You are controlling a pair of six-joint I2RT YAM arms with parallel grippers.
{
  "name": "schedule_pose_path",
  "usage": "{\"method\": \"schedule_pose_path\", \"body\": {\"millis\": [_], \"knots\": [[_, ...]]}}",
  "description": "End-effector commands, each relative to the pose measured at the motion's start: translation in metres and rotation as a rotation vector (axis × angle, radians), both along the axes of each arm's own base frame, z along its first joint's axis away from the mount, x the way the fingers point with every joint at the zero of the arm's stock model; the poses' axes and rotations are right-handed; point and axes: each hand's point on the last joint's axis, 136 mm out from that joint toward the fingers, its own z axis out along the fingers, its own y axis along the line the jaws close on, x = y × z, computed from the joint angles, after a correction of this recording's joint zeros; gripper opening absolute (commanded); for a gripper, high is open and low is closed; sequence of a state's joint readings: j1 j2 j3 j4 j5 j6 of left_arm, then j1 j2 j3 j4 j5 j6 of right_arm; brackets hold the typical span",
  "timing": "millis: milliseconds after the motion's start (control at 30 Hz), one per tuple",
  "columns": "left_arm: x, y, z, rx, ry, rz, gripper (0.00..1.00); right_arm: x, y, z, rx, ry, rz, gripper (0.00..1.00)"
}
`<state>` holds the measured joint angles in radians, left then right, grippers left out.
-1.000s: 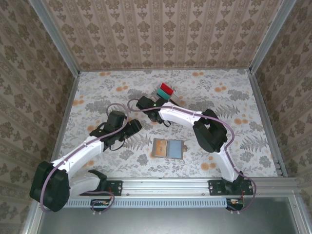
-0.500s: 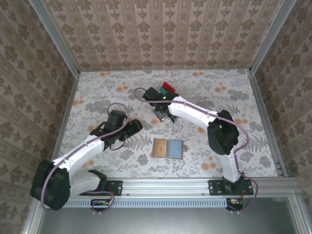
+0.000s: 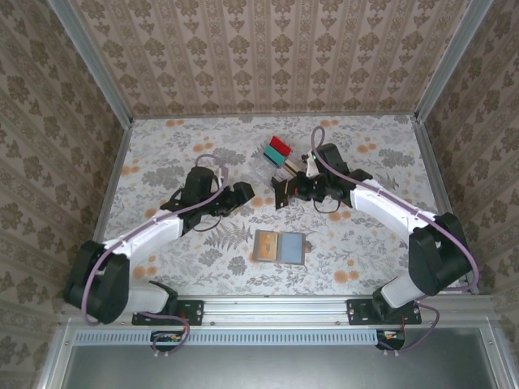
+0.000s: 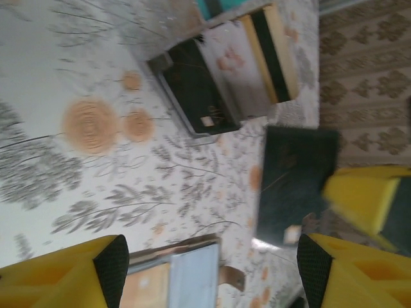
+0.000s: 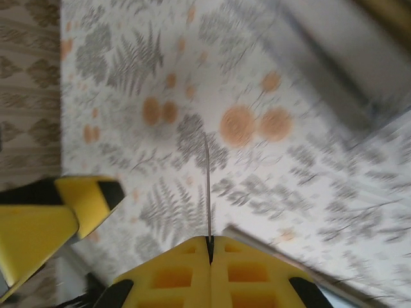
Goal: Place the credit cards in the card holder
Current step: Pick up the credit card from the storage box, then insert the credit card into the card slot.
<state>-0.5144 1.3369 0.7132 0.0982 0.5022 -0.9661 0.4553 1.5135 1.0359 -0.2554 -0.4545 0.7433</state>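
The card holder point(image 3: 279, 247) lies open and flat on the table, a tan credit card point(image 3: 266, 245) in its left panel and a light blue one point(image 3: 291, 246) in its right. My right gripper point(image 3: 283, 191) hangs just beyond it, shut on a dark credit card point(image 4: 294, 181), which the right wrist view shows edge-on as a thin line point(image 5: 208, 186) rising from the closed fingertips point(image 5: 210, 241). Close to its left, my left gripper point(image 3: 242, 195) is open with nothing between its fingers; the holder's light blue card point(image 4: 192, 279) lies below it.
A clear slotted rack point(image 3: 281, 162) stands behind the grippers, holding red point(image 3: 279, 146) and teal point(image 3: 274, 154) cards, plus a dark point(image 4: 196, 90) and a tan one point(image 4: 276, 51). Patterned walls close off the back and both sides of the table.
The right wrist has swung from left of the rack to its right. Its gripper now holds the dark card nearer the holder. The left gripper moved right, towards it.
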Motion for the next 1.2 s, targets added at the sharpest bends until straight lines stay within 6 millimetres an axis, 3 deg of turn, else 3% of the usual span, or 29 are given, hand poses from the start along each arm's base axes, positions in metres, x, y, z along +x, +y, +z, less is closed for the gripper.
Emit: {"method": "schedule_pose_path", "body": {"millis": [0,367,533,667,1033,1167], "knots": [[0.003,-0.024,0.029,-0.150,-0.038,-0.089,0.69,-0.007,0.027,0.040,0.244,-0.017,0.041,0.00],[0.000,-0.035,0.026,-0.179,0.001,-0.141,0.60,-0.015,0.033,0.033,0.339,0.031,0.044,0.01],[-0.005,-0.040,0.029,-0.179,0.001,-0.177,0.51,-0.014,0.034,0.030,0.355,0.041,0.036,0.01],[-0.007,-0.041,0.031,-0.180,-0.005,-0.184,0.42,-0.011,0.035,0.023,0.380,0.061,0.015,0.02],[-0.009,-0.035,0.022,-0.156,0.019,-0.152,0.03,-0.020,0.024,-0.007,0.298,0.122,-0.037,0.10],[-0.017,-0.031,0.009,-0.107,0.041,-0.145,0.00,-0.035,0.015,-0.022,0.185,0.134,-0.039,0.19]]}}
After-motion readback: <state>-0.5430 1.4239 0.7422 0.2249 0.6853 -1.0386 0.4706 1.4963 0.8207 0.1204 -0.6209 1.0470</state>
